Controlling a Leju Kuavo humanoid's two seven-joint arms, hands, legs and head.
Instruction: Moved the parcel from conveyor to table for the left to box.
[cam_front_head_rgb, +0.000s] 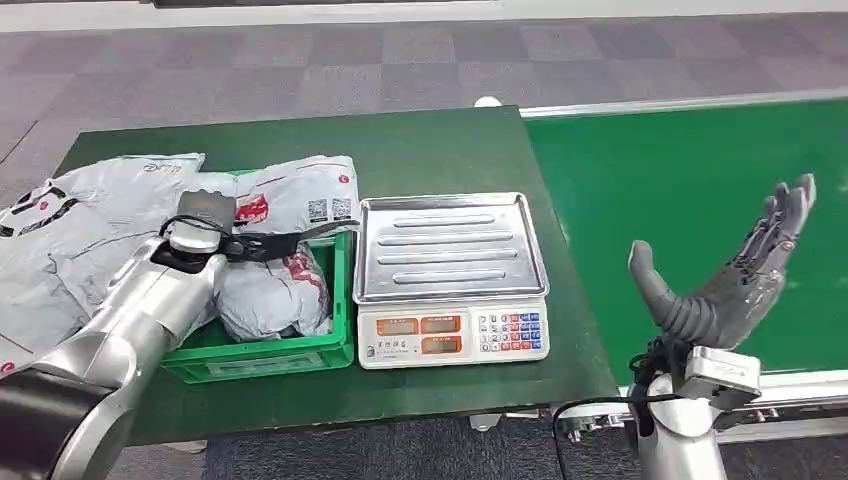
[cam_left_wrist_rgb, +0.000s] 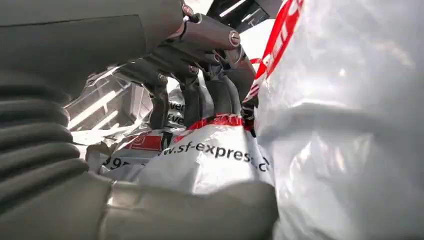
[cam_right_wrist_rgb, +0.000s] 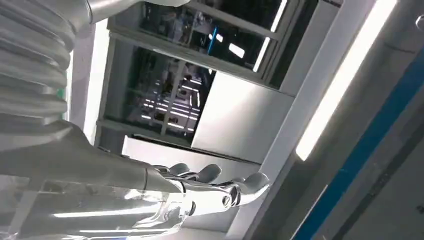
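Robot's left hand (cam_front_head_rgb: 255, 243) rests fingers-down on a grey plastic courier parcel (cam_front_head_rgb: 270, 295) in the green plastic crate (cam_front_head_rgb: 300, 357), at nine o'clock; whether it grips, unclear. Right hand (cam_front_head_rgb: 735, 270) spread, holding nothing, over the green conveyor belt (cam_front_head_rgb: 660, 180).

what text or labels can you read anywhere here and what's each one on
"w.sf-express.c": partly cut off, black print on the grey parcel under the left hand, left wrist view.
"99": black digits, cut off, on the same parcel.
Red lettering on the parcel at the side: cropped, unreadable.
QR codes and red logos on the parcels in the green crate: too small.
Scale displays, keys and label: too small to read.
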